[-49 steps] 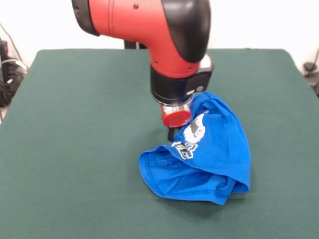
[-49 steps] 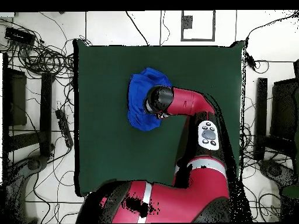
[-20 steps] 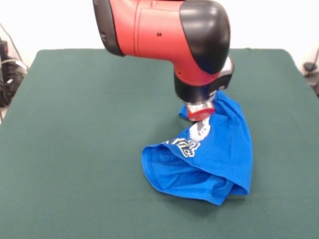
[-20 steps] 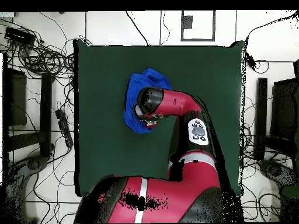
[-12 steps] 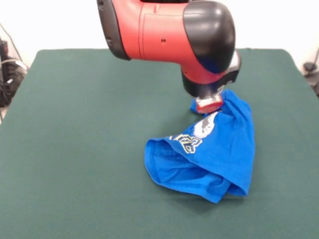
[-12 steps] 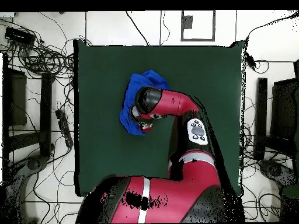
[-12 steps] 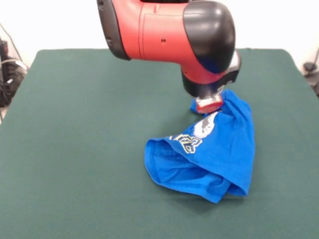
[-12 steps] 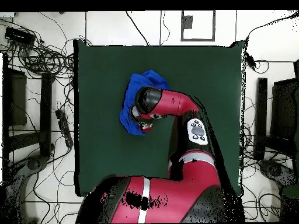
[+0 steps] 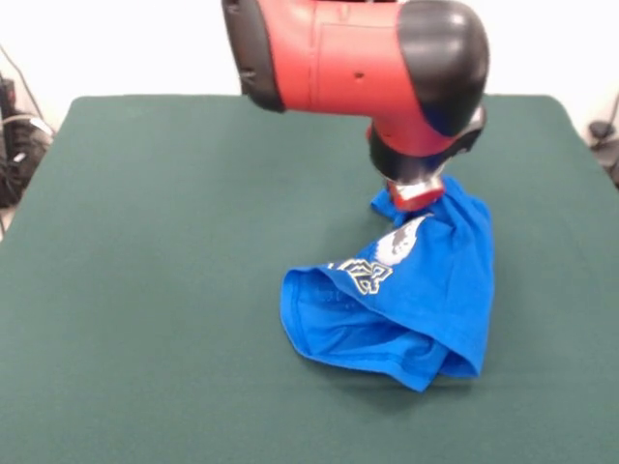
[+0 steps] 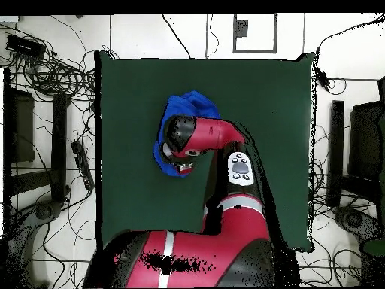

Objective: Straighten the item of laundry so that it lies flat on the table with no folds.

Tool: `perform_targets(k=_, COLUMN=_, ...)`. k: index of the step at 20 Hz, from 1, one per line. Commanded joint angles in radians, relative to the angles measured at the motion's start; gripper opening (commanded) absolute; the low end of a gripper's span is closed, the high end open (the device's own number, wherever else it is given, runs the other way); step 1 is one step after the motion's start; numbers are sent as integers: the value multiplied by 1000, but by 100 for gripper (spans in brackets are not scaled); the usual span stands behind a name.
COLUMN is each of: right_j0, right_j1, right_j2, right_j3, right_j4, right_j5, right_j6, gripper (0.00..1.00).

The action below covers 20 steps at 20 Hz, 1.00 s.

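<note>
- Blue cloth, the item of laundry (image 9: pixel 416 300), lies crumpled on the dark green table (image 9: pixel 145 290) in the front view, a little right of the middle and nearer to the front edge than to the far one.
- We see it folded over itself: the lower part makes a rounded double layer, and part of the white-grey print with outlined letters shows near the upper left of the heap.
- We see the upper end of the shirt bunched low on the table, and this bunch meets the red end of the gripper (image 9: pixel 416 196) under the black wrist of the red arm (image 9: pixel 358 58).
- We cannot tell if the fingers are spread or pressed together, because the wrist hides them; the cloth seems to be held by them, but we are not sure.
- From overhead, we see the shirt (image 10: pixel 188 101) in the upper left-of-centre part of the table (image 10: pixel 271 105), well apart from all four edges.
- The arm (image 10: pixel 214 135) covers the middle of the shirt in this view, so only a blue band shows above and left of the wrist; the gripper end shows over the shirt here.
- Cables (image 10: pixel 53 75) lie on the floor beside the left edge of the table.
</note>
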Motion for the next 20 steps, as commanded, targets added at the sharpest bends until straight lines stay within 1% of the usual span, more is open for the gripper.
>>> perform_targets(k=1, right_j0=85, right_j1=-34, right_j2=-16, right_j3=-9, right_j4=-92, right_j5=-19, right_j6=-16, gripper=0)
perform_targets(k=3, right_j0=97, right_j1=-62, right_j2=-58, right_j3=-57, right_j4=-136, right_j5=-3, right_j6=-13, gripper=0)
perform_targets(k=7, right_j0=162, right_j1=-125, right_j2=-161, right_j3=-143, right_j4=-255, right_j5=32, right_j6=-16, gripper=0)
perform_targets(k=10, right_j0=157, right_j1=-129, right_j2=-171, right_j3=-181, right_j4=-292, right_j5=38, right_j6=-45, gripper=0)
perform_targets(k=12, right_j0=144, right_j1=-126, right_j2=-166, right_j3=-192, right_j4=-302, right_j5=30, right_j6=-58, gripper=0)
perform_targets(k=15, right_j0=132, right_j1=-110, right_j2=-143, right_j3=-187, right_j4=-303, right_j5=-17, right_j6=-51, gripper=0)
perform_targets(k=17, right_j0=107, right_j1=-98, right_j2=-96, right_j3=-151, right_j4=-257, right_j5=-87, right_j6=-29, gripper=0)
perform_targets(k=20, right_j0=75, right_j1=-90, right_j2=-41, right_j3=-101, right_j4=-194, right_j5=-117, right_j6=-23, gripper=0)
